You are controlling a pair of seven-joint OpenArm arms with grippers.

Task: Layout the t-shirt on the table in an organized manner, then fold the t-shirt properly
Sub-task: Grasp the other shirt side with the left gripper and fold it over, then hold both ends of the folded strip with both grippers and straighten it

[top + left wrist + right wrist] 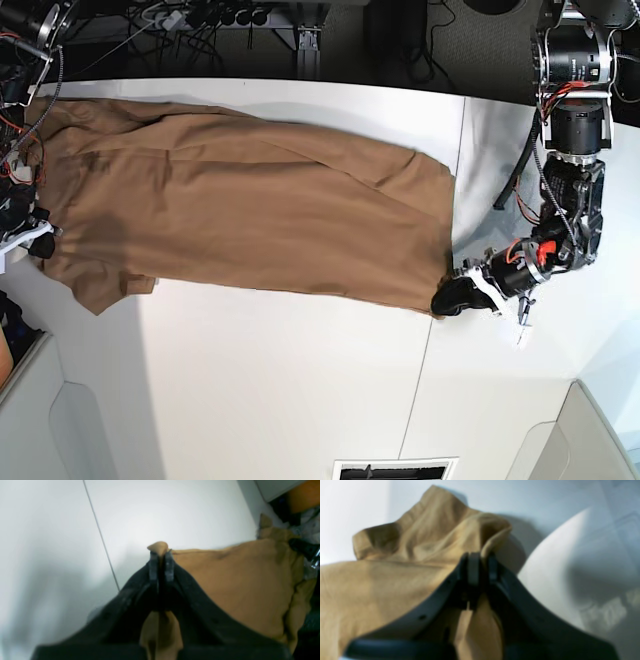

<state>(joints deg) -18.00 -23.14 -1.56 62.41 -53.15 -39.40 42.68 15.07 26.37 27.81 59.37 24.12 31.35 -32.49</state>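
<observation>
Shirt (250,210) lies spread across the upper half of the white counter (290,390), still wrinkled. Left claw (161,555) is clamped on a corner of it, right claw (482,560) clamped on another edge. Laying-out is in hand; next both arms probably must carry the held front edge back over the rest of it. Cables (200,15) hang behind.
</observation>
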